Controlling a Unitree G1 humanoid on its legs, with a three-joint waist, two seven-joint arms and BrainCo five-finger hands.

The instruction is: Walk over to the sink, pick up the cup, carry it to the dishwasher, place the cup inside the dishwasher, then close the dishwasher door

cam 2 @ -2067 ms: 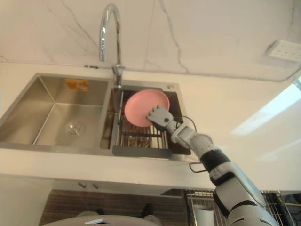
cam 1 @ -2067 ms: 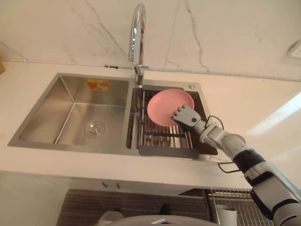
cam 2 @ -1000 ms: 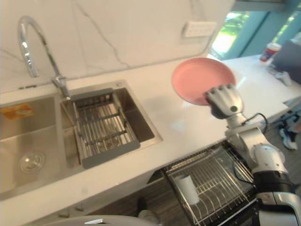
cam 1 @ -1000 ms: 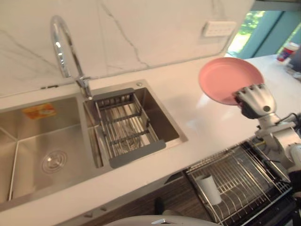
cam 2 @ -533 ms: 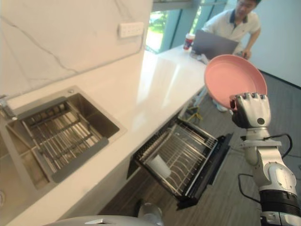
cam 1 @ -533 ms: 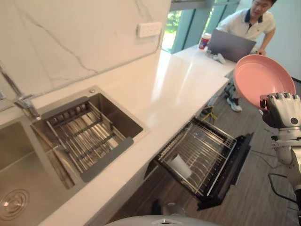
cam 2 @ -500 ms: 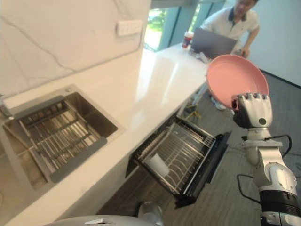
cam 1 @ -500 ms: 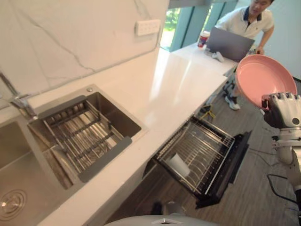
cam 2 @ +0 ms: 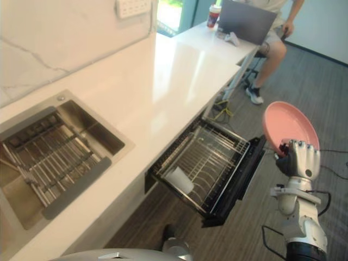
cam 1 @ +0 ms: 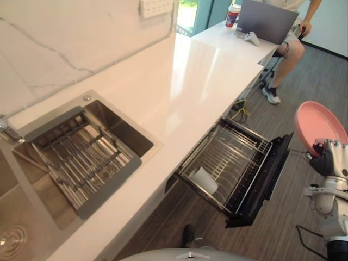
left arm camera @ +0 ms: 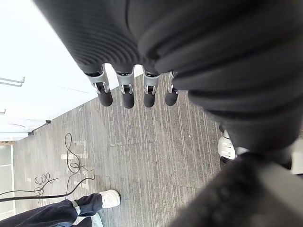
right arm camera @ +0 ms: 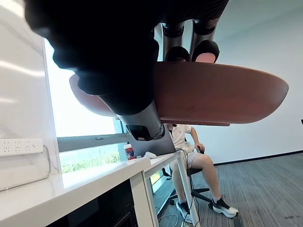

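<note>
Kitchen seen from above: the right robot hand (cam 2: 297, 159) is raised beside the open dishwasher (cam 2: 242, 174), its fingers and thumb clamped on the rim of a tilted pink plate (cam 2: 290, 126) above the carpeted floor (cam 2: 337, 81). A white cup (cam 2: 179, 180) lies on its side in the dishwasher's pulled-out wire rack (cam 2: 212, 152), just below the edge of the white table (cam 2: 163, 76). The sink (cam 1: 81, 157) is set into the table at the left. The left robot hand (left arm camera: 127, 94) hangs with relaxed, empty fingers. A person (cam 2: 269, 38) sits by a laptop (cam 2: 247, 20) at the far end.
</note>
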